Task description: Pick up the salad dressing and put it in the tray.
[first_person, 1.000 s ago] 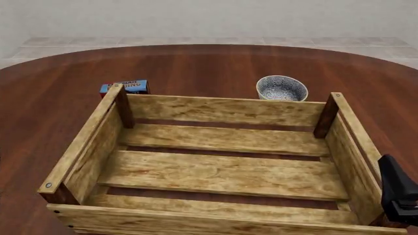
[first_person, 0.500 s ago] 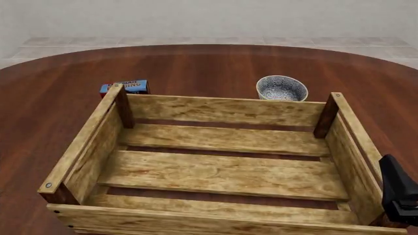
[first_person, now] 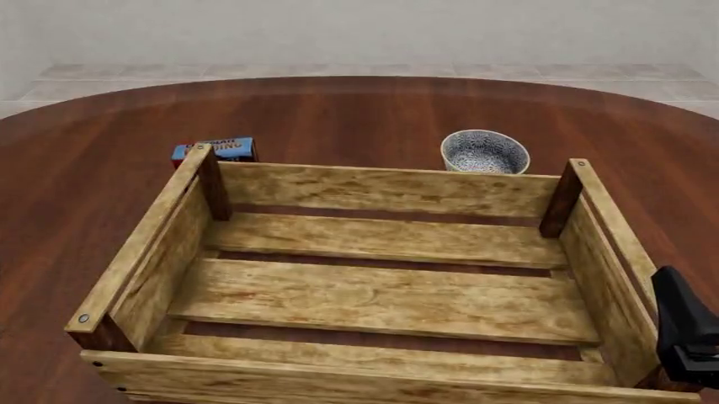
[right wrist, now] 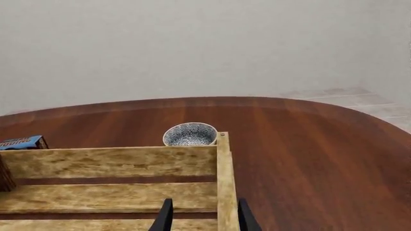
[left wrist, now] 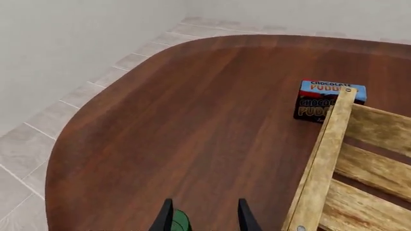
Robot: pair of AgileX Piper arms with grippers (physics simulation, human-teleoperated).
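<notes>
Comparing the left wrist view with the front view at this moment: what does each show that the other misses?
Only the left wrist view shows the left gripper, jaws apart, with the dark green cap of the salad dressing showing between them. Only the front view shows the speckled bowl beyond the far wall, part of the right arm and the tray's slatted floor, with nothing on it. Both show the tray and the blue box at its far left corner.

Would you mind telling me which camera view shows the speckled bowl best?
The front view: the bowl shows whole just beyond the tray's far wall, its patterned inside visible. The right wrist view also shows it, partly cut off by the tray wall. The left wrist view does not show it.
</notes>
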